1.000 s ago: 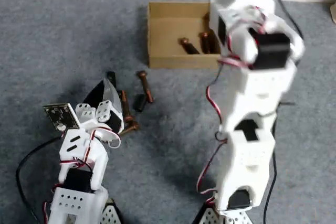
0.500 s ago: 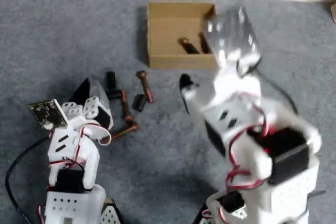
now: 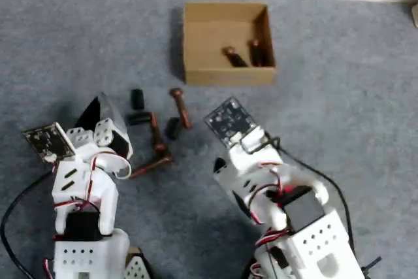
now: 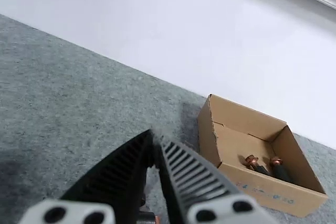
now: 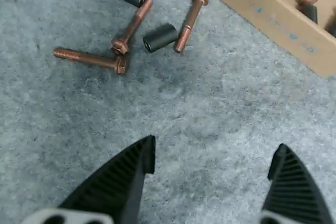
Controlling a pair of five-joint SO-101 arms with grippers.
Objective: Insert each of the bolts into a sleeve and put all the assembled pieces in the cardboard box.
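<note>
The cardboard box (image 3: 225, 75) stood open at the far side of the grey carpeted surface (image 3: 353, 109), close to a white wall (image 4: 157, 35). Inside it, toward its right end, two assembled pieces (image 3: 245, 55) lay side by side, each a copper bolt seated in a black sleeve.

The loose parts were scattered on the surface in front of the box, between it and the arms. The bolt nearest the box (image 3: 181, 107) lay with its head toward the box, and a black sleeve (image 3: 173, 127) rested just beside its threaded end. The middle bolt (image 3: 156, 134) ran roughly parallel to it, and its head met the head of the third bolt (image 3: 149, 165), which lay crosswise and nearest the arms. A second sleeve (image 3: 138, 119) sat at the middle bolt's threaded tip. The farthest sleeve (image 3: 137, 98) lay just beyond the second one, apart from all the bolts.

The left end effector (image 4: 156, 142) was clenched on nothing, its ribbed jaws pressed together. It was raised over the surface to the left of the loose parts and pointed toward the box. The right end effector (image 5: 215, 150) was released, with its jaws spread wide and nothing between them. It hung over bare carpet to the right of the bolts.
</note>
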